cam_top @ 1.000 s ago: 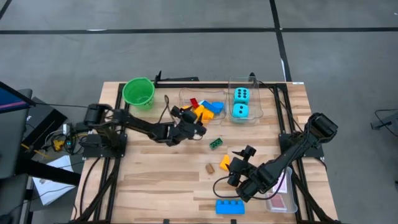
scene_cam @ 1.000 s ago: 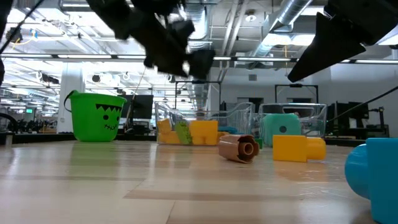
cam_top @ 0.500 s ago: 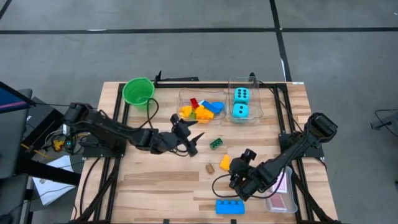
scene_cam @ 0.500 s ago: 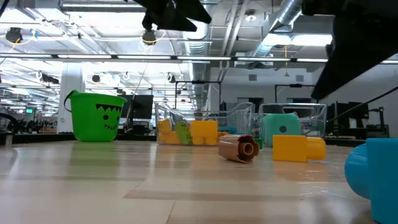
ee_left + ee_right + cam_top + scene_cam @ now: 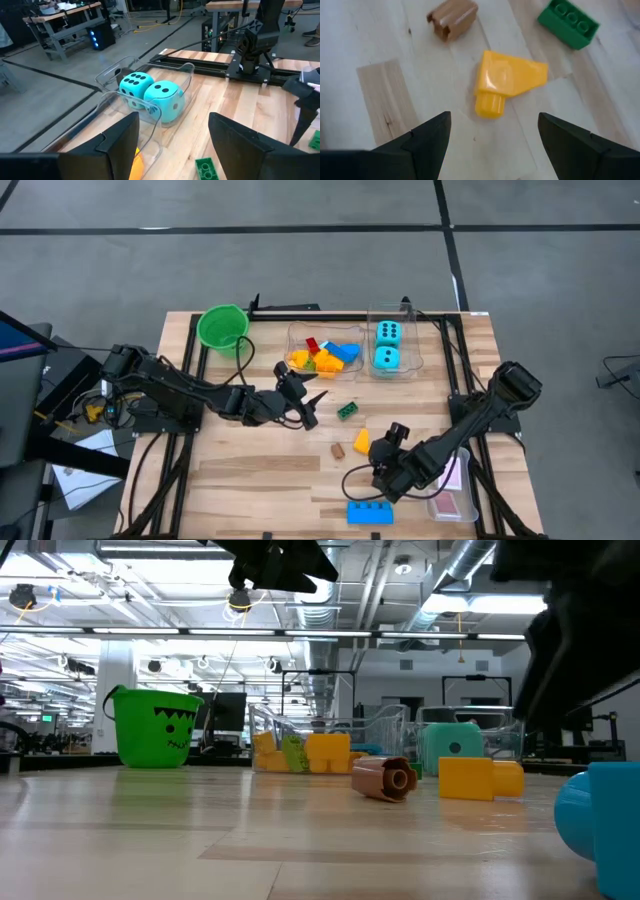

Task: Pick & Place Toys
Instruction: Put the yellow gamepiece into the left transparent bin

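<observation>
Right wrist view: right gripper spread wide, empty, above yellow block; left gripper seemingly apart.

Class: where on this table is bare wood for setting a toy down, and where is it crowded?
Bare: the near left wood, below the left gripper. Crowded: around the yellow piece, brown piece, green block and right gripper.
</observation>
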